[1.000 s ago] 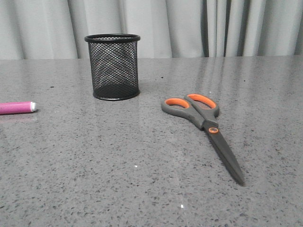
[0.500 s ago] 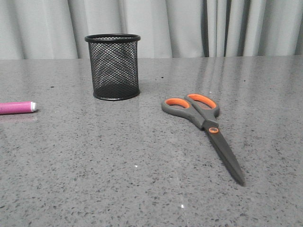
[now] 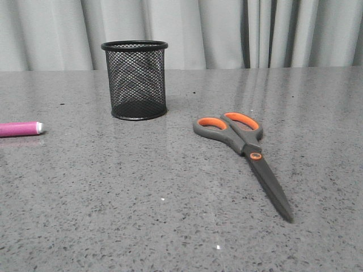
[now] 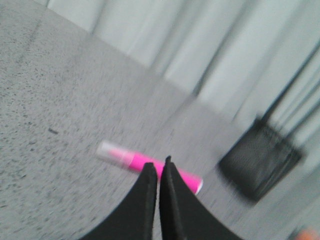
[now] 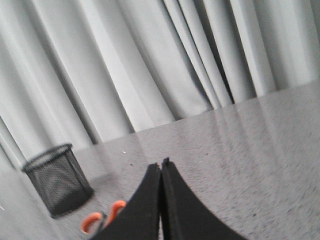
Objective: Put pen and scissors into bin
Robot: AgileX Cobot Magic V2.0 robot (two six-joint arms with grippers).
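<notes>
From the front we see a black wire-mesh cylindrical bin (image 3: 135, 79) upright on speckled grey stone table (image 3: 113, 198), grey-and-orange scissors (image 3: 245, 154) flat to its right, a magenta pen (image 3: 20, 128) at far left. Our left gripper (image 4: 158, 170), fingertips together and empty, is held level, short of the pen. Our right gripper (image 5: 161, 167), likewise closed and empty, is held level, short of the scissors' handles.

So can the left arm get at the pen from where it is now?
Probably yes. The left gripper is shut and must open first, but the pen lies alone on bare table, apart from the bin.
</notes>
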